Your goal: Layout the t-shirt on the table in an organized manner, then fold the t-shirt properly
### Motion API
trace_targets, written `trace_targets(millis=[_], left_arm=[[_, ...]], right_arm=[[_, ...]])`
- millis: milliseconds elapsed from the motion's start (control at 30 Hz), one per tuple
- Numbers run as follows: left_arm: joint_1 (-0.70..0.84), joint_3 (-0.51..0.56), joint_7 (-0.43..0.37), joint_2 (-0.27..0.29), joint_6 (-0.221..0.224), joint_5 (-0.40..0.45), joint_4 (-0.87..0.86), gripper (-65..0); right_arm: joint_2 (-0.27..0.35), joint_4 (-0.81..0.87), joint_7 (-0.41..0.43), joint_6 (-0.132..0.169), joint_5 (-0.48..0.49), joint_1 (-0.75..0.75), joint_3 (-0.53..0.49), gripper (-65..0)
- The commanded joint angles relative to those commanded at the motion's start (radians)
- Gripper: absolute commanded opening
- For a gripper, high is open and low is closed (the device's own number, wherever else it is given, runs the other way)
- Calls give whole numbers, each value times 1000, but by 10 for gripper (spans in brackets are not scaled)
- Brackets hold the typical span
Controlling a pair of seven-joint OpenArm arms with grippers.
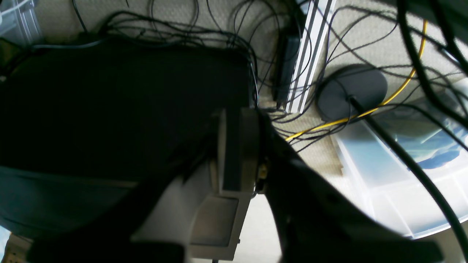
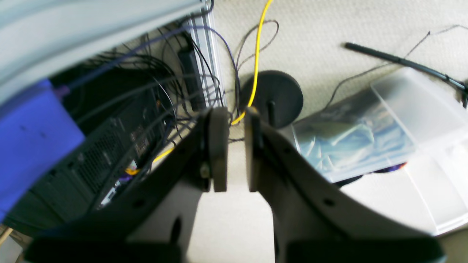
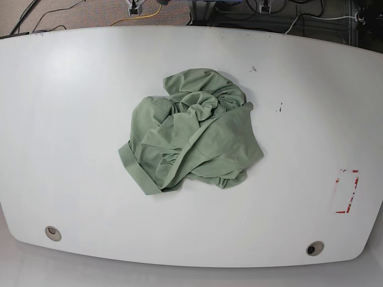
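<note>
Left hand (image 1: 239,146): pads pressed together, nothing between them. Right hand (image 2: 231,149): fingers slightly parted, narrow gap, empty. Neither arm appears in base view.

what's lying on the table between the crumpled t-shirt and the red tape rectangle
Only bare white table, in the base view, between the t-shirt and the red tape rectangle.

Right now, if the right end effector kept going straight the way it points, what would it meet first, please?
Probably the yellow cable on the carpet, seen between its fingers; depth is unclear.

Left tool (image 1: 239,146) pads together, above carpet (image 1: 365,33), black cables (image 1: 204,29), clear bin (image 1: 402,182).
</note>
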Motion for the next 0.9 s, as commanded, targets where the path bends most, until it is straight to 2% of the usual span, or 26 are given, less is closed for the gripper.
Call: trace_targets(millis=[633, 900], left_arm=[[15, 2, 6, 1, 0, -12, 35, -587], [13, -27, 7, 0, 2, -4, 23, -583]], right_arm=[[2, 13, -6, 3, 6, -2, -48, -576], [2, 14, 1, 0, 6, -23, -37, -573]])
